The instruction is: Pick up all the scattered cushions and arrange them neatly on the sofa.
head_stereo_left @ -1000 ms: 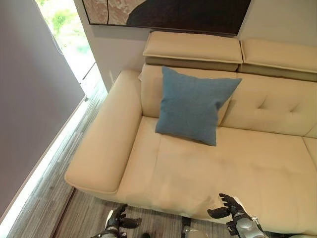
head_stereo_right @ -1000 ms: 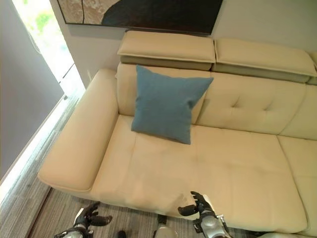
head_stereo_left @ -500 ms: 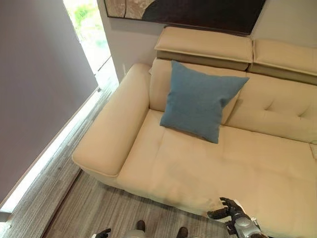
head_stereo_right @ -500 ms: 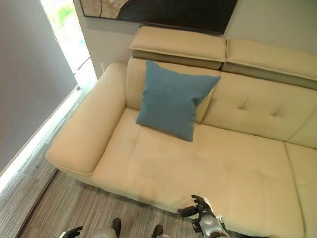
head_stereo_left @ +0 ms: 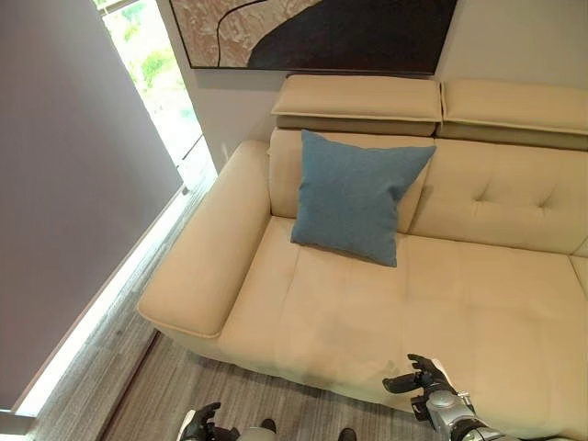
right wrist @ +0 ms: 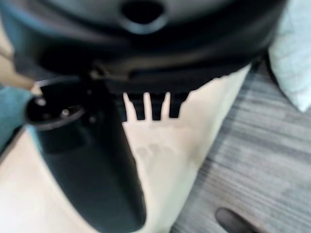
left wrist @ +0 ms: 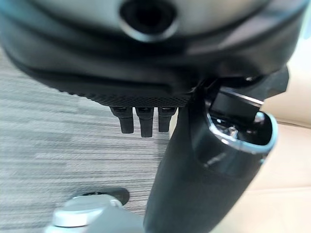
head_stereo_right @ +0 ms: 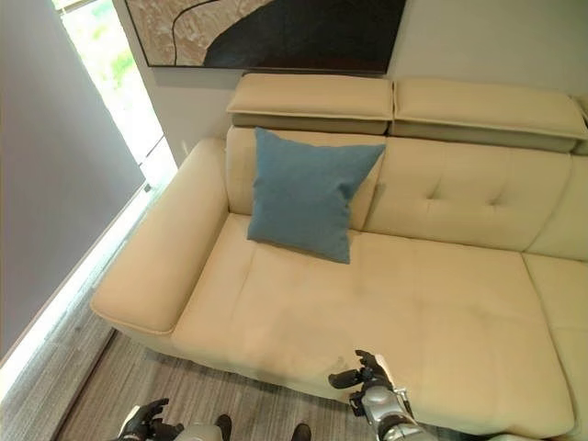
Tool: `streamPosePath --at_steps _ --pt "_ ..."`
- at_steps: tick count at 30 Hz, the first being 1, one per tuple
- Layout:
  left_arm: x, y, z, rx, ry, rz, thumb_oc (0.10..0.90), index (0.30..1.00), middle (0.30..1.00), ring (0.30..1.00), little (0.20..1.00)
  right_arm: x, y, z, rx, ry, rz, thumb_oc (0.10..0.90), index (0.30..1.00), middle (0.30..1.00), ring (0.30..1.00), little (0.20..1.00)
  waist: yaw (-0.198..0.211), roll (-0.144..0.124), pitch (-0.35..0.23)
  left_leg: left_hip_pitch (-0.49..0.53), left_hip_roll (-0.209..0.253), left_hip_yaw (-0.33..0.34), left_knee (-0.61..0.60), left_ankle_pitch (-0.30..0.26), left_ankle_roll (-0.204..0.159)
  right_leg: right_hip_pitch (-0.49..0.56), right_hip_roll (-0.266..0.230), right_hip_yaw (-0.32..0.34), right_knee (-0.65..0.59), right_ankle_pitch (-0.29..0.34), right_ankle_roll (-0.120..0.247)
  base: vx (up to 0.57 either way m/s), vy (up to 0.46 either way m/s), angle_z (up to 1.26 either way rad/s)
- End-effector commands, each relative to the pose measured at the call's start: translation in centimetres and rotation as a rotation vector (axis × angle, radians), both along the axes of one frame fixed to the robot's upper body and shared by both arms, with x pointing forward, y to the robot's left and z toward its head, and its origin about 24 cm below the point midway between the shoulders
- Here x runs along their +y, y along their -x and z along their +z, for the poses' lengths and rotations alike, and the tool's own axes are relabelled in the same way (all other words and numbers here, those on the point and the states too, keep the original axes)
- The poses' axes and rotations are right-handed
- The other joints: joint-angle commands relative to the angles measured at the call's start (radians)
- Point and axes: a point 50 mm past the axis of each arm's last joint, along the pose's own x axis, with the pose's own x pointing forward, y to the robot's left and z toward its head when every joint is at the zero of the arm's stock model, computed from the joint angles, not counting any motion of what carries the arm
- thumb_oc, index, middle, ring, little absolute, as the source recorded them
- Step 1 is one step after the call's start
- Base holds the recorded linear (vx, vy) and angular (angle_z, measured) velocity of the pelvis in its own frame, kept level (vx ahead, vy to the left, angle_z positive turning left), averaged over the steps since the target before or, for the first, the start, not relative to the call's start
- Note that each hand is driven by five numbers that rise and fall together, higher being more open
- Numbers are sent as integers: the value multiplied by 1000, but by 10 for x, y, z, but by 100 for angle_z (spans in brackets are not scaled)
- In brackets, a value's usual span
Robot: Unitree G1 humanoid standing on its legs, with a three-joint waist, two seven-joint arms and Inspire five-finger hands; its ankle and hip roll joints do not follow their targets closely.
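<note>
A square blue fabric cushion (head_stereo_left: 356,196) leans upright against the backrest of the cream leather sofa (head_stereo_left: 441,312), near its armrest. The left hand (head_stereo_left: 204,424) is low over the grey wooden floor (head_stereo_left: 165,395) and the right hand (head_stereo_left: 418,378) is at the seat's front edge; both have relaxed, empty fingers.

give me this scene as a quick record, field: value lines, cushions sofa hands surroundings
cushion: one blue cushion propped upright against the backrest, near the sofa's left end
sofa: beige sofa, two headrests along the top, wide armrest on the left
left hand: left hand low over the floor in front of the sofa, fingers relaxed, holding nothing
right hand: right hand at the seat's front edge, fingers relaxed, holding nothing
surroundings: grey plank floor, painting on the wall above the sofa, window to the left
</note>
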Motion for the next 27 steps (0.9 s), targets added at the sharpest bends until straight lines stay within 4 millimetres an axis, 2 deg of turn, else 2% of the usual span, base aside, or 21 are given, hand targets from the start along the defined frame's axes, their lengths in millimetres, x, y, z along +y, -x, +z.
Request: streamPosePath --at_steps 1,2,4,5,6,7,9,10,13,15,16,18,20,22,24,26,27 --pt "-16 -42 14 -164 26 -45 800 900 900 900 900 13 -42 21 -105 47 14 800 900 900 900 900 16 -64 24 -19 -113 -98 69 -186 32 79 -33 14 14 -108 81 -48 151 -29" --pt "-20 -43 15 -170 30 -58 800 900 900 900 900 16 -46 23 -112 46 5 800 900 900 900 900 15 -57 18 -1 -110 -123 65 -198 29 68 -34 29 13 -102 86 -47 123 -45" --pt "-23 -44 15 -169 34 -69 800 900 900 900 900 18 -45 22 -104 43 1 800 900 900 900 900 13 -51 14 13 -108 -131 48 -208 33 65 -32 38 12 -97 89 -17 121 -101" --pt "-28 -46 15 -174 33 -101 800 900 900 900 900 22 -45 20 -95 47 -11 800 900 900 900 900 0 -34 -2 50 -97 -122 -14 -214 47 53 -33 45 11 -84 98 -14 156 -78" --pt "-28 -46 15 -174 33 -101 800 900 900 900 900 22 -45 20 -95 47 -11 800 900 900 900 900 1 -34 -2 52 -97 -121 -17 -214 47 54 -33 45 11 -84 97 -86 339 -19" --pt "-36 -55 19 -202 31 -141 800 900 900 900 900 35 -53 23 -111 38 -17 800 900 900 900 900 -15 -23 -6 69 -106 -106 -56 -209 61 27 -54 53 9 -50 117 -106 289 3" --pt "-42 -59 20 -212 28 -168 800 900 900 900 900 46 -61 26 -129 20 -13 800 900 900 900 900 -17 -18 -6 76 -118 -100 -86 -207 75 1 -65 69 7 -25 132 -134 284 -35" --pt "-41 -57 19 -210 23 -164 800 900 900 900 900 38 -63 30 -142 53 5 800 900 900 900 900 -26 -19 3 75 -125 -92 -99 -203 84 -28 -75 81 9 -6 144 -147 194 -71" --pt "-41 -61 20 -210 14 -162 800 900 900 900 900 39 -56 25 -142 24 -29 800 900 900 900 900 -36 -17 16 66 -129 -54 -122 -193 99 -91 -87 102 32 19 169 -171 149 -98" --pt "-39 -64 21 -213 1 -160 800 900 900 900 900 46 -50 20 -133 11 -7 800 900 900 900 900 -42 -17 39 51 -125 -29 -119 -183 110 -133 -98 81 79 21 180 -215 71 -96" --pt "-38 -66 22 -216 -6 -163 800 900 900 900 900 49 -47 17 -122 8 11 800 900 900 900 900 -36 -13 47 42 -119 -15 -113 -180 113 -147 -109 41 104 10 182 -240 50 -70" --pt "-37 -66 22 -214 -12 -168 800 900 900 900 900 54 -36 9 -87 9 51 800 900 900 900 900 -22 -3 55 23 -109 19 -105 -171 121 -125 -137 -68 159 -36 163 -213 40 -63" --pt "-34 -64 21 -205 -9 -164 800 900 900 900 900 56 -27 3 -52 14 83 800 900 900 900 900 -17 -1 56 21 -100 41 -102 -163 134 -102 -136 -89 259 -87 148 -151 6 -69" --pt "-31 -59 19 -189 -5 -153 800 900 900 900 900 54 -16 -4 -14 23 103 800 900 900 900 900 -4 -3 39 14 -93 60 -104 -155 137 -70 -131 -103 291 -116 137 -101 -34 -37" --pt "-27 -51 16 -165 -8 -138 800 900 900 900 900 49 -3 -10 26 31 109 800 900 900 900 900 21 -16 24 5 -92 88 -102 -153 133 -12 -130 -134 253 -133 136 -71 -96 -37" --pt "-26 -48 15 -154 -11 -141 800 900 900 900 900 42 3 -12 46 44 103 800 900 900 900 900 26 -34 12 -1 -97 97 -105 -142 128 19 -112 -128 169 -136 137 -46 -161 -55" --pt "-27 -46 14 -152 -2 -129 800 900 900 900 900 36 11 -15 75 67 117 800 900 900 900 900 24 -32 6 -1 -93 96 -118 -132 121 22 -97 -118 128 -127 136 -36 -131 -53"
